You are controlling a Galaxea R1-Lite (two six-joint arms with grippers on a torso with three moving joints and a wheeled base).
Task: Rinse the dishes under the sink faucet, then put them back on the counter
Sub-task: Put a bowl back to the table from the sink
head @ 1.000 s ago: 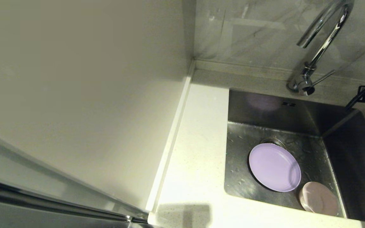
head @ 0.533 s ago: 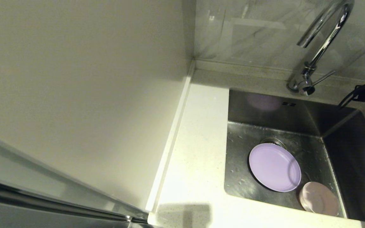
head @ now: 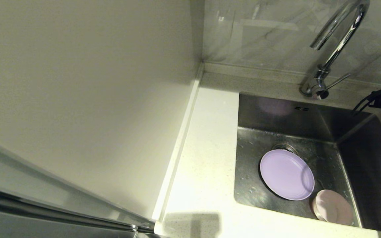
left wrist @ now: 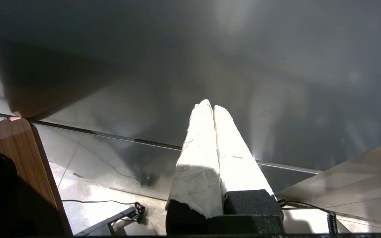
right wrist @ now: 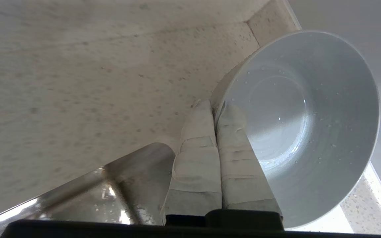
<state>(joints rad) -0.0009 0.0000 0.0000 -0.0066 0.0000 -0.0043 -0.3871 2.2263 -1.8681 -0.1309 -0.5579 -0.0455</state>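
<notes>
A steel sink (head: 359,172) is set into a white counter (head: 207,158). A lavender plate (head: 286,174) lies flat on the sink floor, partly covering the drain. A pale pink bowl (head: 332,206) sits just beside the plate, at the sink's near wall. The chrome faucet (head: 334,49) rises behind the sink's back rim, spout arching over the basin. The right gripper (right wrist: 214,107) is beyond the sink's right edge, over the counter, its taped fingers (right wrist: 197,155) pinched on the rim of a wet white bowl (right wrist: 309,125). The left gripper (left wrist: 212,106) is parked away from the sink, fingers pressed together, holding nothing.
</notes>
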